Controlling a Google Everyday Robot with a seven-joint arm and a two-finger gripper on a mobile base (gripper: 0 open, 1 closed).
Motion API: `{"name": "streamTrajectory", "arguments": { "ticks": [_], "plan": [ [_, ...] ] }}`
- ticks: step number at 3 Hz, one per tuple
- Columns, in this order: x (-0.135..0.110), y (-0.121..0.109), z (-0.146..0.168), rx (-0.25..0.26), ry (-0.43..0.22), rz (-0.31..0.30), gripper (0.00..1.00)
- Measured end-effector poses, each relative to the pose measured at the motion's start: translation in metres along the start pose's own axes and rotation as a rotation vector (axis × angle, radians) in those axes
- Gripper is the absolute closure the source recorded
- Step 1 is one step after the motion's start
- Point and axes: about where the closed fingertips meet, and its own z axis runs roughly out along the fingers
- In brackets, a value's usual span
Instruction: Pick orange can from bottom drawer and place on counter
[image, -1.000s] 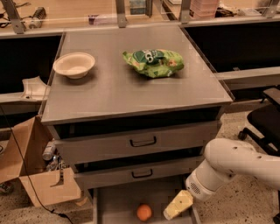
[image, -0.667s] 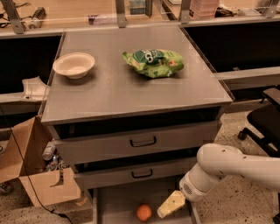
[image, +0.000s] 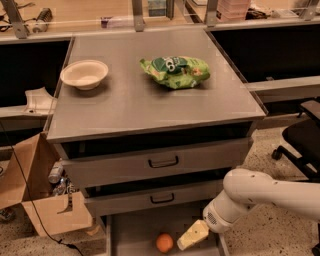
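Now my gripper (image: 192, 235) hangs low inside the open bottom drawer (image: 135, 235), just beside the orange can (image: 164, 243). I cannot tell if my gripper is open or closed. Up on the counter (image: 125, 110) sit a white bowl (image: 84, 74) and a green snack bag (image: 175, 71).

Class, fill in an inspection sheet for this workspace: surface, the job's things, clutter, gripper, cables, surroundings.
Surface: the grey metal counter, flat and level.
Job's things: the orange can lies on the floor of the open bottom drawer; not yet on the counter.
Clutter: a pale bowl and a green snack bag sit apart on the counter.
Gripper: the gripper is low in the bottom drawer, just right of the can; contact unclear.
Cables: one thin dark cable crosses the cardboard box at left.
Surroundings: a black office chair at right.
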Motion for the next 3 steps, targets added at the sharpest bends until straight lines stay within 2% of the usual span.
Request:
{"name": "streamTrajectory", "arguments": {
  "ticks": [2, 3],
  "plan": [
    [-0.024, -0.016, 0.034, -0.015, -0.076, 0.096, 0.0],
    [-0.025, -0.017, 0.036, -0.016, -0.08, 0.099, 0.0]
  ]
}}
